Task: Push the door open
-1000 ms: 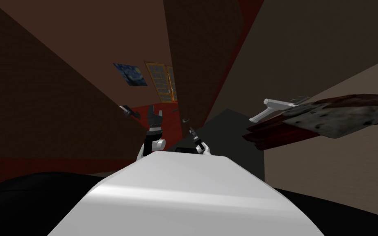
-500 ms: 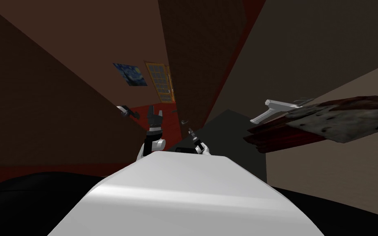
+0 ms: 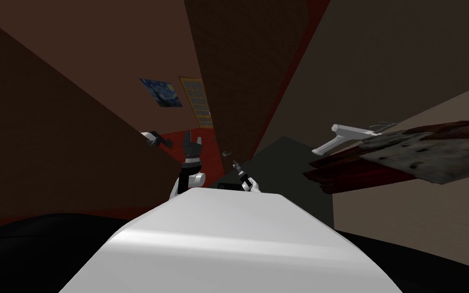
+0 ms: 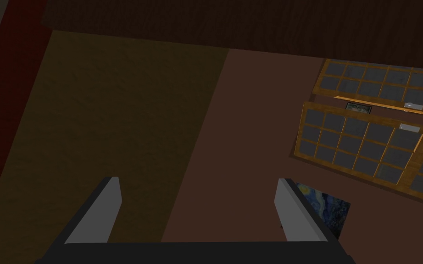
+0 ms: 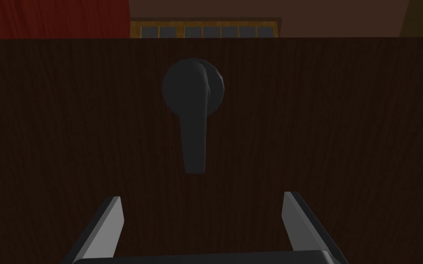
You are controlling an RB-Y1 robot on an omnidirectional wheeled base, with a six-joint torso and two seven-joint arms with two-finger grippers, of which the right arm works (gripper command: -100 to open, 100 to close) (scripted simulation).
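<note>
**Right Hand Faces the Door Handle, Ready to Push**

The door [image 5: 343,137] is a big, dark brown wooden board. It stands right in front of the robot, a little to its right. A dark handle [image 5: 194,119] sits on it, with a round base and a long lever. In the right wrist view the lever points toward the gripper.

The door will likely feel stiff and a bit heavy. It will not bend or break, and it should swing on its hinges when pushed. The best place to push is probably the flat wood next to the handle, because that side is far from the hinges and moves most easily. The robot does not need to grab anything. The lever looks smooth, so thin fingers could slip off it.

The right gripper [image 5: 201,198] is close to the door, just short of the lever's tip. Its two fingers are spread wide and hold nothing. Whether they touch the wood cannot be told.

The left gripper [image 3: 192,137] is raised to the left of the door. It is also spread wide with nothing in it.

Past the door's edge, a window [image 3: 198,101] with a wooden frame shows on the far wall. A blue painting [image 3: 161,92] hangs beside it. This hints that the door may be open a little bit already.
</note>
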